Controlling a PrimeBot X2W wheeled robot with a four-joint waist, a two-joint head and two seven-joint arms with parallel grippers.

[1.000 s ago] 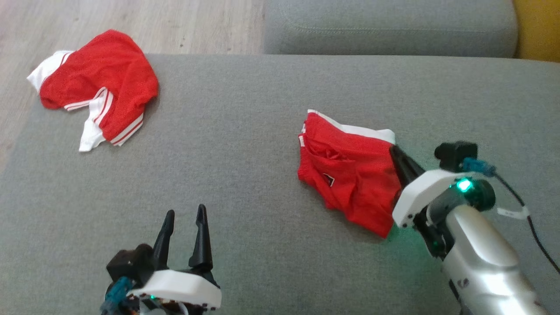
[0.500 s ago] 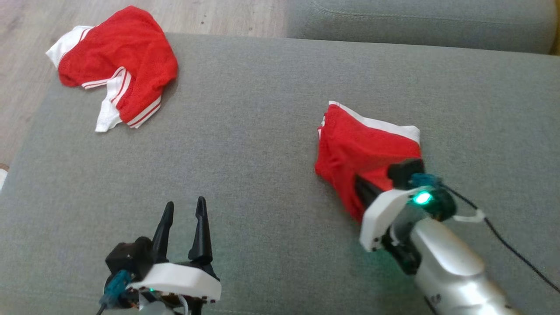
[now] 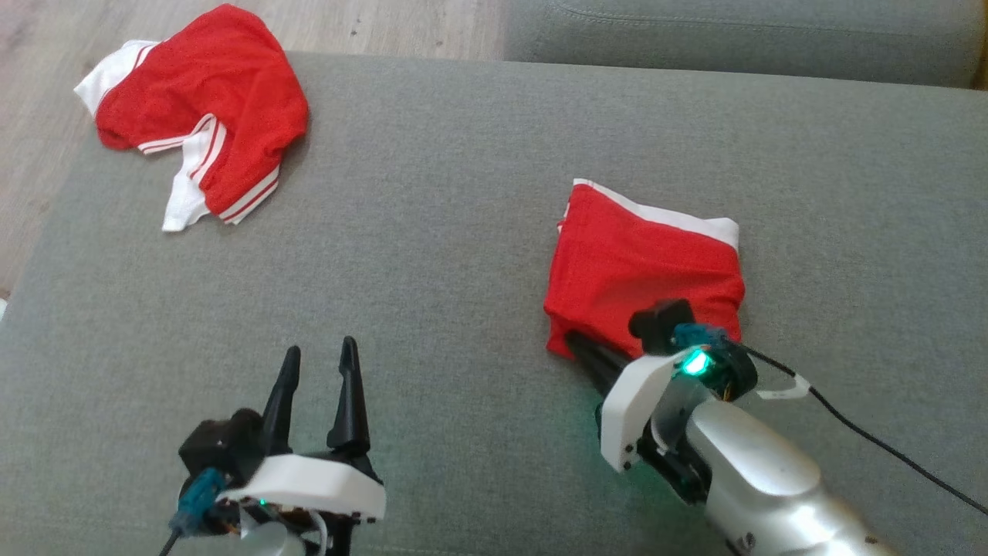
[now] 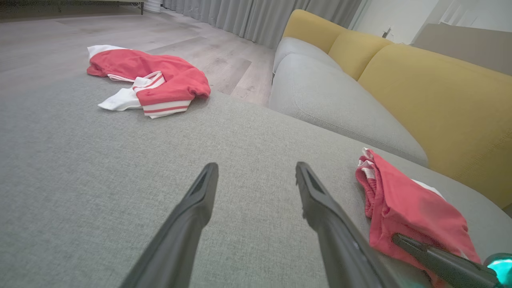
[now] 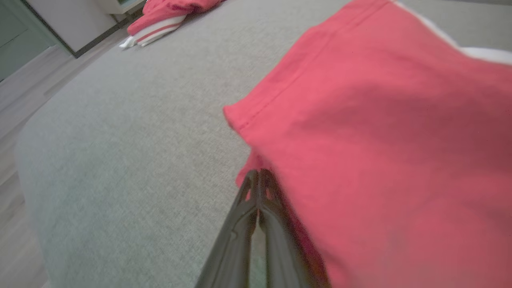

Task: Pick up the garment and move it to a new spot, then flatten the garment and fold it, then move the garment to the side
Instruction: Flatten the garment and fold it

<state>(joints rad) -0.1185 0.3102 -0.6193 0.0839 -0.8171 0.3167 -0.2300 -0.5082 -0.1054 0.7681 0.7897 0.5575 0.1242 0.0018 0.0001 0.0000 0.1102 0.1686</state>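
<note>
Head view shows the garment (image 3: 644, 262) lying on the broad grey cushion (image 3: 432, 270), right of centre and well apart from a crumpled red-and-white top (image 3: 197, 116) at the cushion's far left corner. The garment is red with a white band along its far edge, gathered into a compact, roughly square shape with smooth upper cloth. Its near left corner sits just over the dark fingers of the right tool (image 3: 575, 344).

Seen from the right wrist, those fingers are pressed together, with red cloth caught at their tips and draped along one side. A stitched hem runs away from the tips, lifted slightly off the cushion. The right arm reaches in from the lower right, its silver forearm angled toward the garment. A green light (image 3: 695, 361) glows on the wrist and a black cable (image 3: 872, 440) trails off to the right.

The left tool (image 3: 320, 347) hovers low over bare cushion at the lower left, its fingers spread apart and pointing away from the robot, holding nothing. Beyond the cushion lie the wooden floor (image 3: 386, 23) and a yellow backrest (image 4: 440, 100).
</note>
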